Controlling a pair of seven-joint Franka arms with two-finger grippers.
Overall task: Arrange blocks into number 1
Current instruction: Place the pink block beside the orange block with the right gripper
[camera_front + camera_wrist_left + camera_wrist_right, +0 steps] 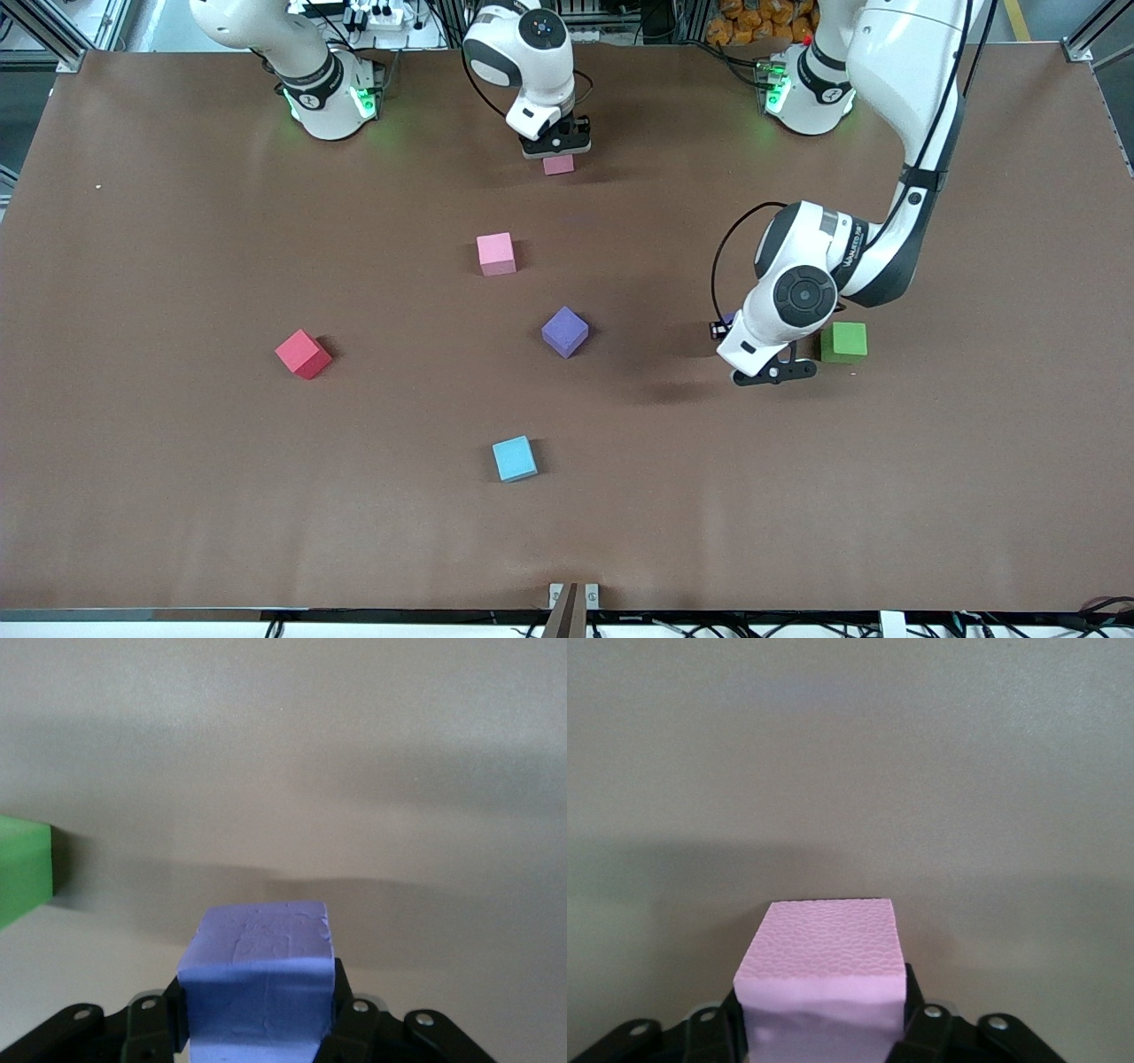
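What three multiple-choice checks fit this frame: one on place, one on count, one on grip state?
1. Which cube lies nearest the front camera?
A. the red one
B. the green one
C. the light blue cube

2. How many pink cubes show in the front view?
A. one
B. two
C. four

3. What is the left gripper holding, over the table toward the left arm's end?
A. a purple cube
B. nothing
C. a red cube

Answers:
1. C, since it sits lowest of all cubes in the front view.
2. B: a free pink cube lies mid-table, and a second pink cube sits under the right gripper, close to the robots' bases.
3. A, because the left wrist view shows the jaws closed on its sides.
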